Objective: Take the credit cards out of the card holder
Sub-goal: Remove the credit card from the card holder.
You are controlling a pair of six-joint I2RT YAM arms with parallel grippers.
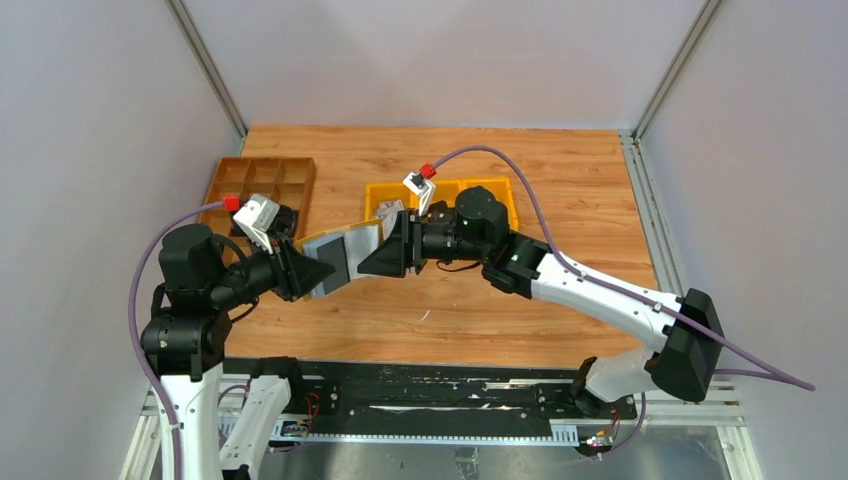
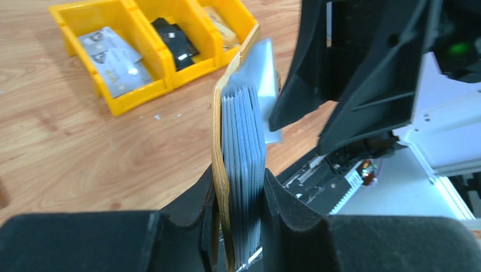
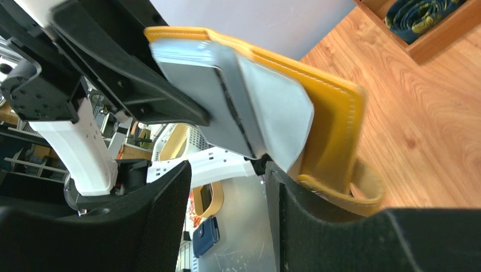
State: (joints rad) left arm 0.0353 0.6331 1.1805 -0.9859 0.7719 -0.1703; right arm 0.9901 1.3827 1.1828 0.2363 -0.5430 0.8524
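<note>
The card holder (image 1: 340, 255), mustard yellow with grey inner leaves, hangs in the air between both arms. My left gripper (image 2: 241, 226) is shut on one end of it, pinching the yellow cover and the stack of grey leaves (image 2: 244, 130). My right gripper (image 3: 227, 198) is open at the other end, its gap empty. The holder's grey flap (image 3: 278, 113) and yellow cover (image 3: 334, 130) lie just above and beside its right finger (image 3: 323, 226). Silvery credit cards (image 2: 113, 54) and a black one (image 2: 173, 42) lie in the yellow bin. Whether a card sits among the leaves I cannot tell.
The yellow bin (image 1: 500, 185) with three compartments stands behind the right gripper. A brown wooden divider tray (image 1: 262, 180) sits at the back left, holding a blue item (image 3: 420, 11). Grey walls enclose the wooden table (image 1: 560, 180).
</note>
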